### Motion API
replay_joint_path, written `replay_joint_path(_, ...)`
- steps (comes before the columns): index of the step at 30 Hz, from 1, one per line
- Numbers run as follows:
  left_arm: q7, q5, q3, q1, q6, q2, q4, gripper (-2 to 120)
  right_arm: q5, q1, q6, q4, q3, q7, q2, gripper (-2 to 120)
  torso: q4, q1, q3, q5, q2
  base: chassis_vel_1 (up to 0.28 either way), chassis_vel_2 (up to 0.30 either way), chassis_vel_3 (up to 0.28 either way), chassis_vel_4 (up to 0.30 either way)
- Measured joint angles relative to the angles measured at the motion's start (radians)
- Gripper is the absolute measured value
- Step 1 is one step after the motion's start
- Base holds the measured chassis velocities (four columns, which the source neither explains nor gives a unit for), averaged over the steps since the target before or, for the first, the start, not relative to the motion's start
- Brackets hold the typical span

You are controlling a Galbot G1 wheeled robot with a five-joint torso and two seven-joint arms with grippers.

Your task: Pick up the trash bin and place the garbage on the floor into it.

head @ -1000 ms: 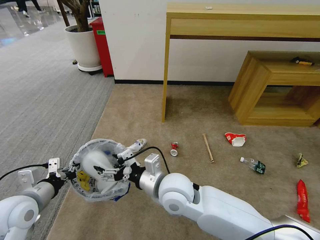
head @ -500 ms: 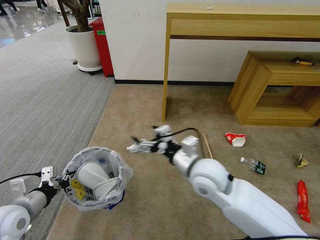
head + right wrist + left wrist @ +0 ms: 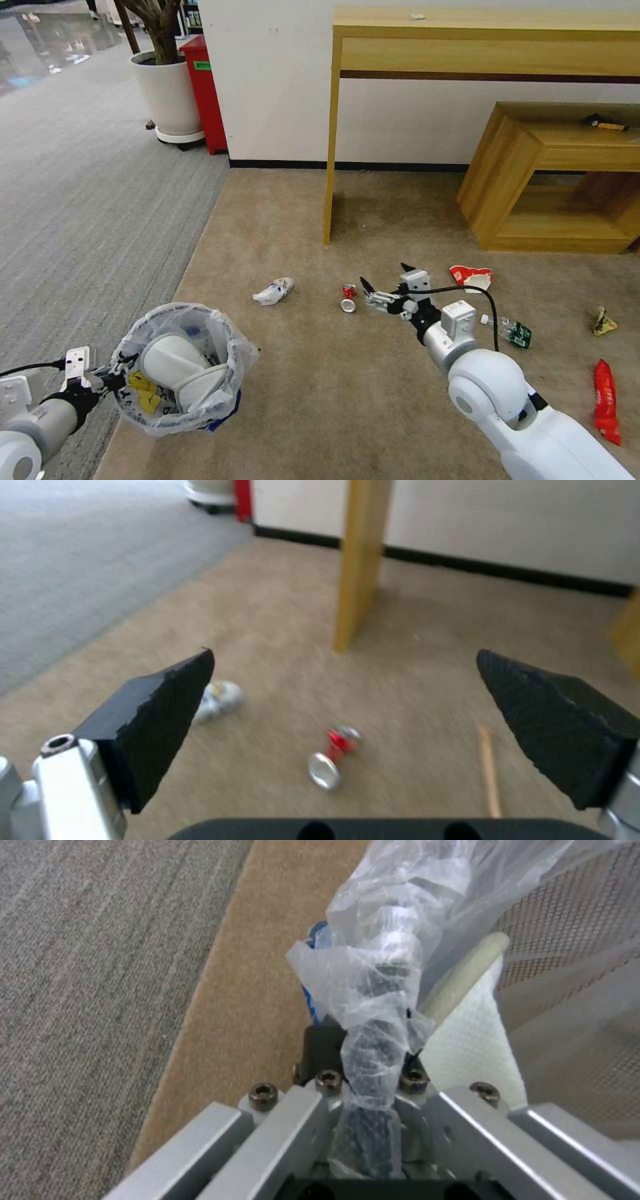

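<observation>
At the far left of the head view, the left pincer [image 3: 110, 381] was clamped on the bagged rim of the trash bin [image 3: 179, 369], holding it tilted above the carpet edge. The left wrist view showed the rim and its crinkly white plastic bag [image 3: 373, 990] pinched between the closed jaws. Inside the bin lay a white slipper sole [image 3: 175, 363] and a yellow scrap [image 3: 143, 390]. To the right, on the tan carpet [image 3: 300, 400], lay a blue-white pack [image 3: 274, 291], then a crushed red can [image 3: 348, 298]. Just beside the can, the right pincer [image 3: 377, 291] hovered with its jaws wide apart and nothing between them; in the right wrist view the can [image 3: 332, 755] and a wooden stick [image 3: 490, 772] sat on the floor between its black fingertips [image 3: 157, 720]. Farther right lay a red-white paper cup [image 3: 471, 278], a clear bottle [image 3: 508, 329], a crumpled wrapper [image 3: 603, 321] and a red wrapper [image 3: 605, 400].
</observation>
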Motion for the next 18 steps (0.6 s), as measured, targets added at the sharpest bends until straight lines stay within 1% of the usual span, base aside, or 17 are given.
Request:
replay_joint_path(3,0.003,0.001,-0.005,0.01,0.0,-0.002,-0.009,0,-0.031,-0.064,0.013,0.008,0.041,-0.01,0.02,100,-0.0005,0.0,0.0,0.0,0.0,0.0,0.0,0.0,0.0)
replay_joint_path(6,0.005,0.001,-0.009,0.016,0.0,-0.001,-0.015,0,-0.081,-0.132,0.031,0.022,0.085,-0.031,0.042,100,-0.0001,0.0,0.0,-0.0001,0.0,0.0,0.0,0.0,0.0)
replay_joint_path(10,0.005,-0.001,-0.014,0.016,0.0,0.005,-0.016,0,-0.111,-0.178,0.045,0.034,0.11,-0.042,0.063,100,0.0,0.0,0.0,-0.0001,0.0,0.0,0.0,0.0,0.0)
replay_joint_path(14,0.005,-0.002,-0.015,0.014,0.0,0.007,-0.017,0,-0.112,-0.203,0.044,0.046,0.12,-0.041,0.074,100,-0.0001,0.0,0.0,0.0,0.0,0.0,0.0,0.0,0.0)
replay_joint_path(15,0.005,-0.002,-0.018,0.008,0.0,0.008,-0.016,0,-0.112,-0.234,0.039,0.062,0.137,-0.036,0.082,100,-0.0002,0.0,0.0,-0.0001,0.0,0.0,0.0,0.0,0.0)
replay_joint_path(18,0.003,-0.003,-0.019,0.003,0.0,0.009,-0.014,0,-0.125,-0.262,0.044,0.067,0.161,-0.042,0.085,100,-0.0001,0.0,0.0,-0.0001,0.0,0.014,-0.032,-0.016,0.036)
